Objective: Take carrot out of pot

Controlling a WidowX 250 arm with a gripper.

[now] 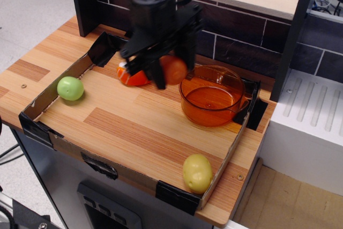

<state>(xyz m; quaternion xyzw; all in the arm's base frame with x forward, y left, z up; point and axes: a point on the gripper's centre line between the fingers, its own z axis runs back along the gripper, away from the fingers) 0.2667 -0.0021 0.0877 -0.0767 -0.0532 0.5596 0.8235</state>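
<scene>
The black gripper [170,71] has its jaws clamped on the small orange plastic carrot [174,69] (held aloft), left of the translucent orange pot [213,98].

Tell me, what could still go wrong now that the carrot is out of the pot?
The gripper holds the carrot in the air, left of the pot. It might slip and roll. Lowering here could bump the orange wedge partly hidden behind the arm.
</scene>
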